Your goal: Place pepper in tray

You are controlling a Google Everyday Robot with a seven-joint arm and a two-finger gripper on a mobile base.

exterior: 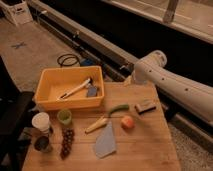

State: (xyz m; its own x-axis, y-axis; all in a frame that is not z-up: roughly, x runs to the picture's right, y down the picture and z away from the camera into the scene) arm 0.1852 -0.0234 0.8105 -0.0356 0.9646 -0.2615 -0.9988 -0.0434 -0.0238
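The pepper [119,108], slim, curved and green, lies on the wooden table [145,150] a little right of the middle. The tray [52,80], a big yellow-orange bin, stands at the table's back left, its near right corner a short way from the pepper. My white arm reaches in from the right, and my gripper [129,80] hangs at its end over the table's far edge, beside the tray's right wall and behind the pepper. It stands open with nothing in it and is mostly hidden by the wrist.
A white-handled utensil [75,90] and a small blue-grey item [92,91] lie inside the tray. On the table are a pale yellow vegetable [96,125], an orange fruit [127,122], a brown block [145,106], a grey-blue cloth [105,142], a green cup [64,116], a white cup [41,121] and dark grapes [66,142].
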